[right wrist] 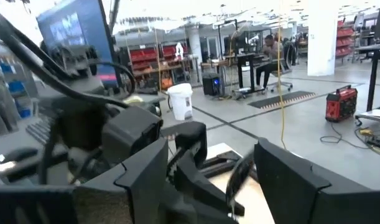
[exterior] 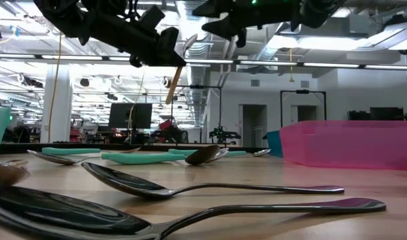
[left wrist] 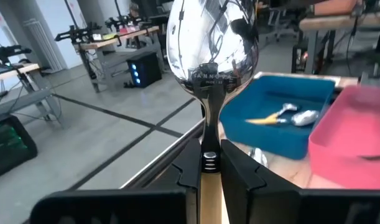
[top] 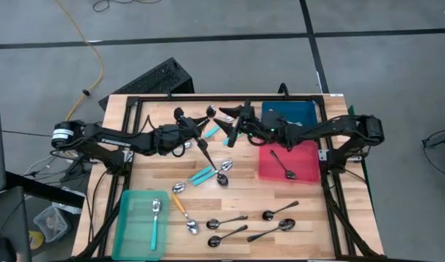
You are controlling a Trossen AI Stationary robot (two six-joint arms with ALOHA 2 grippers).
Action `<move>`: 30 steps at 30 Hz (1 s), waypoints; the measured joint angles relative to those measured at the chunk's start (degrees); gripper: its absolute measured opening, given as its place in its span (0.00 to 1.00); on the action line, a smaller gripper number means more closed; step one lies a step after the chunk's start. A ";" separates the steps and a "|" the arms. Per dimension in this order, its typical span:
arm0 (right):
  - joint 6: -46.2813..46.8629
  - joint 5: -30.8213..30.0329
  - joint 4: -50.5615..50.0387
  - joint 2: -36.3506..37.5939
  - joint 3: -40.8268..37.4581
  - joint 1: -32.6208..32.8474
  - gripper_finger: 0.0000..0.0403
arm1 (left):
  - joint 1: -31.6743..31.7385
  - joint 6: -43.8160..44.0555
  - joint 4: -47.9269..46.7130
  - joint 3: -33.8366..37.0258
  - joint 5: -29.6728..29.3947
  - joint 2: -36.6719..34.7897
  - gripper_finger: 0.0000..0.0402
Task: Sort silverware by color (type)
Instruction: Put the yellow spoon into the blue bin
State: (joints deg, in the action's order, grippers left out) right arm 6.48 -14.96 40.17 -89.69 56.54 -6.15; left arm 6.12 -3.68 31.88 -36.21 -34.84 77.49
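Observation:
My left gripper (top: 198, 135) hangs over the table's far middle, shut on a spoon (left wrist: 211, 50) with a shiny bowl and an orange handle (exterior: 178, 77). My right gripper (top: 228, 131) faces it closely from the right, open; in the right wrist view the spoon's bowl (right wrist: 236, 177) shows between its two fingers, touching neither. Teal-handled spoons (top: 202, 176) and several dark spoons (top: 226, 221) lie flat on the wood, beside an orange-handled one (top: 183, 209). My left gripper pinches the spoon between its two fingers at the neck (left wrist: 209, 163), where the metal stem meets the orange handle. The fingers lie across the spoon. The spoon is lifted clear of the table, bowl up and handle hanging below the fingers.
A green tray (top: 127, 225) at the near left holds a teal spoon. A blue tray (top: 289, 113) at the far right holds an orange-handled spoon (left wrist: 277, 116). A pink tray (top: 302, 171) beside it holds a dark spoon. Black rails frame the table.

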 joint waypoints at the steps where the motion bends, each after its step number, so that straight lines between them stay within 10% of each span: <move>1: -0.32 0.00 -0.17 -0.66 0.28 0.02 0.65 | -0.45 -0.03 -0.13 0.02 -0.73 0.02 0.04; 30: 2.22 -0.26 -1.52 -0.77 1.45 -0.44 0.65 | -6.92 -7.09 5.93 -0.04 -10.37 0.11 0.04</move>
State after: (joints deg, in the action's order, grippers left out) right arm 8.70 -15.22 38.65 -90.46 58.00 -6.59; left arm -0.79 -10.77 37.80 -36.25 -45.21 77.61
